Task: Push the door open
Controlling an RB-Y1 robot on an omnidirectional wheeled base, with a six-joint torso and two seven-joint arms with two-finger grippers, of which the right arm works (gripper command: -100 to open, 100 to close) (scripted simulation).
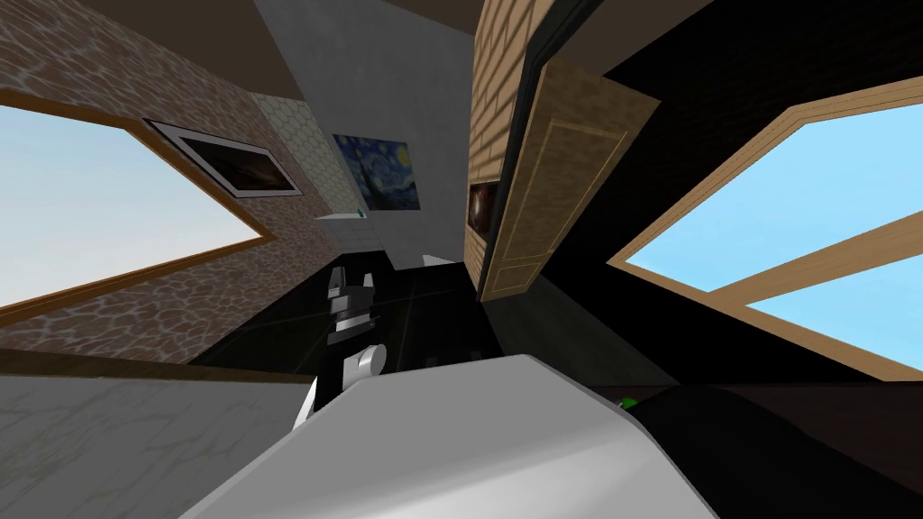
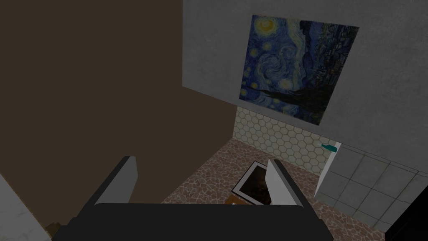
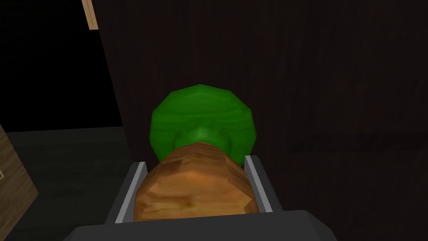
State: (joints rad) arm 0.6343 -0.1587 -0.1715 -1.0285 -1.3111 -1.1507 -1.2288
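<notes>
A dark, almost black door panel [image 3: 334, 104] faces my right hand. On it sits a round green plate [image 3: 202, 113] with a brown wooden knob [image 3: 194, 188] sticking out. My right gripper [image 3: 195, 161] is shut on that knob, one finger pressed on each side. To the left of the panel's edge is a black area [image 3: 50, 62]. In the head view the green plate [image 1: 627, 403] peeks out low on the right, beside the dark panel [image 1: 775, 441]. My left gripper [image 1: 350, 288] hangs open ahead of me, with nothing between its fingers [image 2: 125, 175].
A light wooden door leaf [image 1: 550, 198] stands ajar ahead, and its edge [image 3: 12, 184] shows beside the dark panel. A pale marbled counter [image 1: 108, 441] lies at my left. A starry painting [image 1: 379, 171] hangs on the grey wall ahead, with dark floor [image 1: 424, 306] in front.
</notes>
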